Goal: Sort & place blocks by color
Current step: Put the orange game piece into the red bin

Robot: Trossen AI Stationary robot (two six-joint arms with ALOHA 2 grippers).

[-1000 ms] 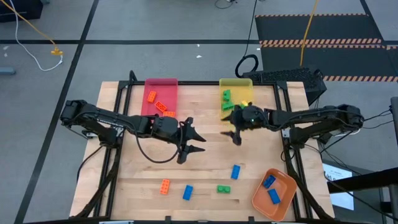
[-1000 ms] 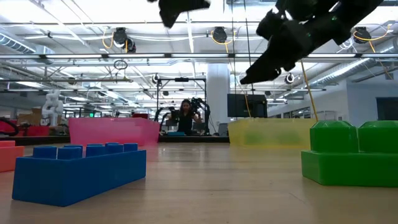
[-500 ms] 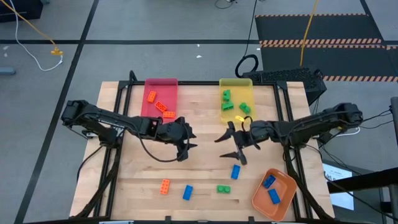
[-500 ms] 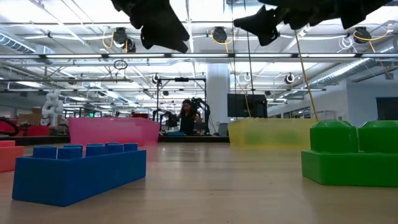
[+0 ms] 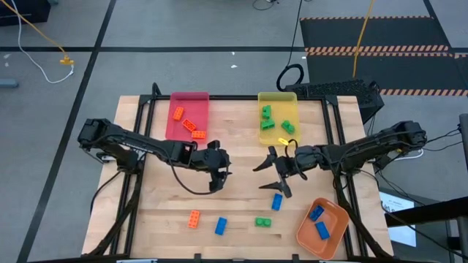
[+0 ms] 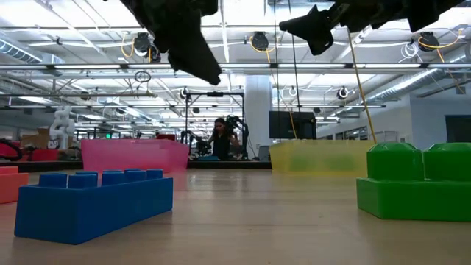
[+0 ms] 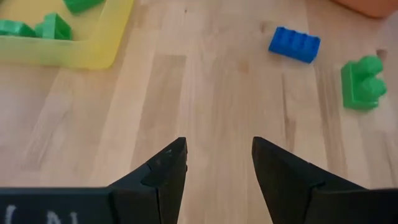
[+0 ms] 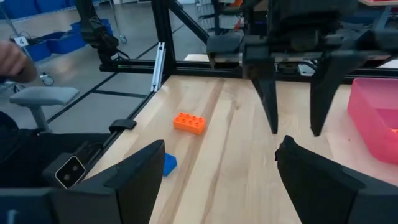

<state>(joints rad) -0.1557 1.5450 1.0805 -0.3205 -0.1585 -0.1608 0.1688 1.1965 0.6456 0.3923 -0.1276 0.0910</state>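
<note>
Orange studded bricks point(image 5: 187, 122) sat in my pink tray point(image 5: 189, 97), green ones point(image 5: 272, 120) in the yellow tray point(image 5: 278, 96), blue ones point(image 5: 319, 221) in the orange tray point(image 5: 304, 232). Four bricks remained on the wooden bench point(image 5: 241, 153): one orange brick point(image 5: 194, 218), two blue bricks point(image 5: 221, 226) and one green brick point(image 5: 262, 222). Both my left gripper point(image 5: 216, 174) and right gripper point(image 5: 269, 177) hovered mid-bench, fingers open and empty.

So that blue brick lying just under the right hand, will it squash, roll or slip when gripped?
The blue brick looks like rigid moulded plastic, so probably no squashing. Its boxy shape lies flat on the wooden table, so rolling seems unlikely. Smooth glossy sides might slip if pinched off-centre.
</note>
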